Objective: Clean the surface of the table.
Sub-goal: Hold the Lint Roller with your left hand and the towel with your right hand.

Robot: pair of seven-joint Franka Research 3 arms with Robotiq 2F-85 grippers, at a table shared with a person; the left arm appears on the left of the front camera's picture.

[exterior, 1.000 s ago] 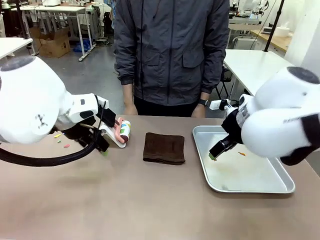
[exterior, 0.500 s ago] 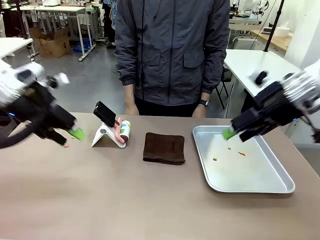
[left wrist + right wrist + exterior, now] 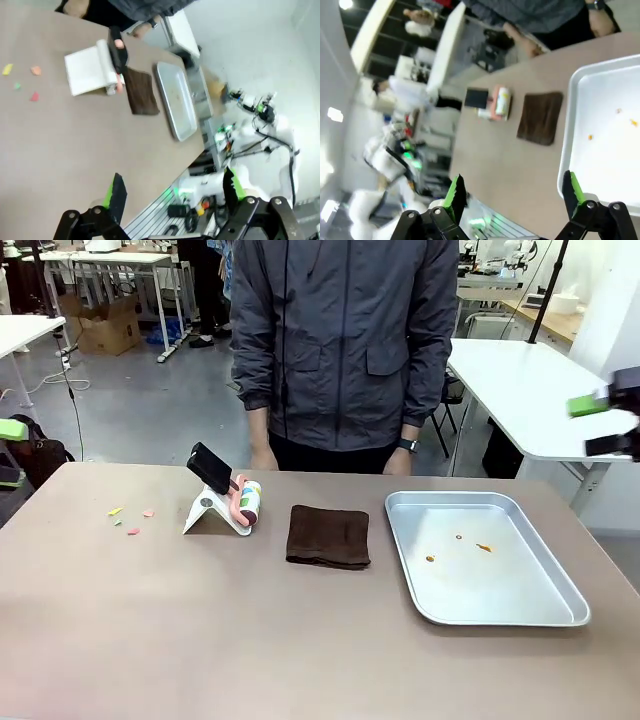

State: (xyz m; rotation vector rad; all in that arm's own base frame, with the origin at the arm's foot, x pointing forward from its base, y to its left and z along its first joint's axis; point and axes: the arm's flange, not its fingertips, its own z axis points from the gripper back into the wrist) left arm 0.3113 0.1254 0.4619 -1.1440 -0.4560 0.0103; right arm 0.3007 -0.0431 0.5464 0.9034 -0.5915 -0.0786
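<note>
The brown table (image 3: 300, 640) carries a few small coloured paper scraps (image 3: 130, 520) at its far left. A folded dark brown cloth (image 3: 328, 535) lies in the middle. Beside it stands a white holder with a pink-and-white roller (image 3: 235, 505) and a black part on top. My left gripper (image 3: 8, 450) hangs at the left edge, off the table and high, open and empty. In the left wrist view its fingers (image 3: 116, 192) spread wide far above the table (image 3: 75, 140), scraps (image 3: 34, 96) and cloth (image 3: 140, 90). My right gripper (image 3: 600, 426) is raised at the right edge, open and empty (image 3: 514, 192).
A silver metal tray (image 3: 560, 612) with a few orange crumbs sits at the right (image 3: 565, 165). A person in a dark grey jacket (image 3: 345, 350) stands at the far edge with hands low behind it. White-topped tables stand behind.
Both arms have swung up and outward, away from over the table. The left left the roller holder, the right left the tray. Both stayed open.
</note>
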